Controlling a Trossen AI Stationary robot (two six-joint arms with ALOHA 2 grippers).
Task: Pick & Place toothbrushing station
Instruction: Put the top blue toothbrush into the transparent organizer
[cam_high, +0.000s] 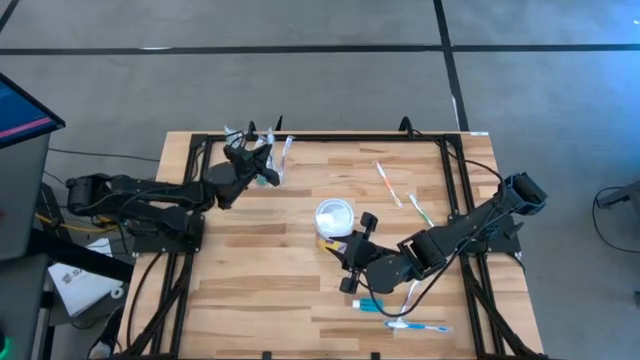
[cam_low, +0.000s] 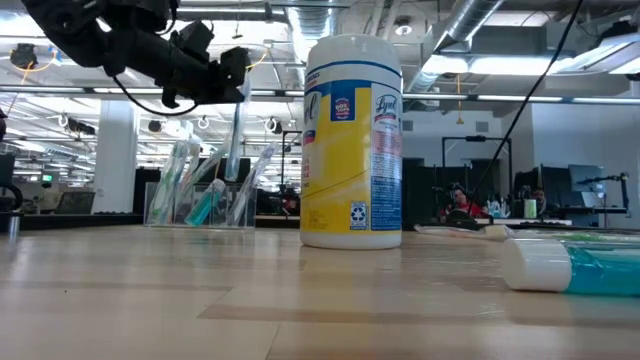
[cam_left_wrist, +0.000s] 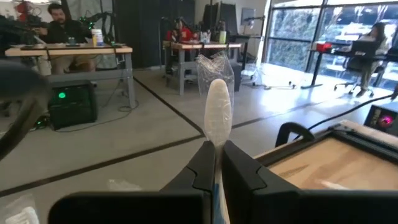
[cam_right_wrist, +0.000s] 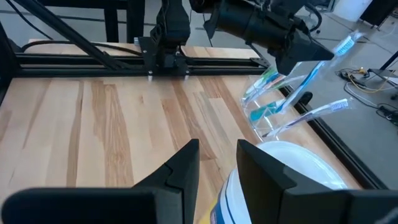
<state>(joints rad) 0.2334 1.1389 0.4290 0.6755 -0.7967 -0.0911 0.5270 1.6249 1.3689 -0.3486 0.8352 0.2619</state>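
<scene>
Reaching toward the far left corner of the wooden table (cam_high: 250, 290), the left gripper (cam_high: 262, 160) hovers just above the toothbrushing station (cam_high: 272, 165), a clear plastic stand with narrow upright cups that sits near the table's back edge. Its fingers (cam_left_wrist: 239, 171) are pressed together, pinching the handle of a toothbrush (cam_left_wrist: 217, 112) whose white bristled head sticks up between them in the left wrist view. In the low view the same gripper (cam_low: 235, 75) hangs over the stand (cam_low: 205, 200), and the brush it holds (cam_low: 236, 135) points down toward the cups. Several other brushes with teal and white handles already lean in the stand, tilted at different angles.

Near the table's middle stands a round tub of wipes (cam_high: 334, 218) with a white lid and a yellow band; the low view shows it upright (cam_low: 352, 140), closer to the camera than the stand. The right gripper (cam_high: 352, 262) waits just beside this tub on its near side, its fingers (cam_right_wrist: 180, 171) spread apart with nothing between them. More toothbrushes lie flat on the table: two toward the right rear (cam_high: 400, 195), and others close to the right arm near the front edge (cam_high: 405, 318).
</scene>
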